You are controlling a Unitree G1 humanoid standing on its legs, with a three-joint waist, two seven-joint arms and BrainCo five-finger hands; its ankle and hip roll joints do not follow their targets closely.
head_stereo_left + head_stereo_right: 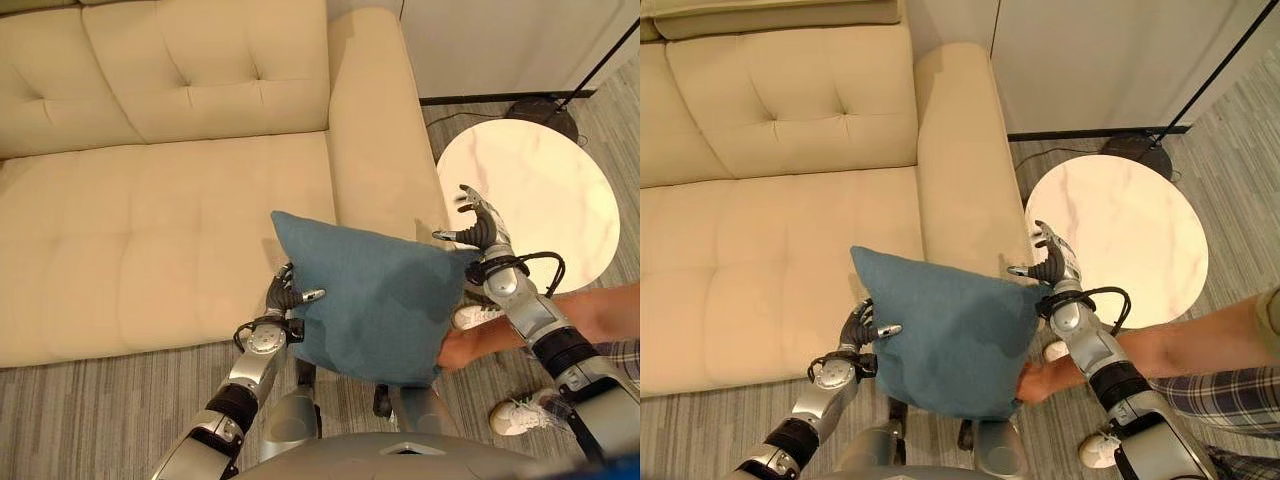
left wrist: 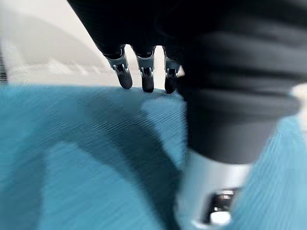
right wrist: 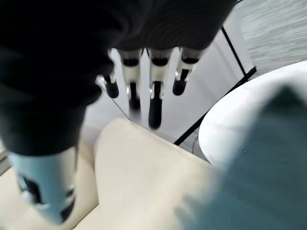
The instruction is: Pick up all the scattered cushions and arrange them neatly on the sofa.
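A teal cushion (image 1: 375, 305) hangs in front of the cream sofa (image 1: 150, 230), near its right armrest (image 1: 375, 130). My left hand (image 1: 283, 298) presses against the cushion's left edge, its fingers (image 2: 146, 76) fairly straight and its thumb lying across the front face. My right hand (image 1: 485, 228) is open at the cushion's upper right corner with fingers spread, and the cushion (image 3: 268, 163) sits beside it, not between the fingers. A person's hand (image 1: 458, 350) holds the cushion's lower right corner.
A round white marble side table (image 1: 545, 195) stands right of the armrest, with a floor lamp's dark base (image 1: 545, 108) behind it. The person's arm reaches in from the right, and white shoes (image 1: 515, 415) rest on the striped grey carpet.
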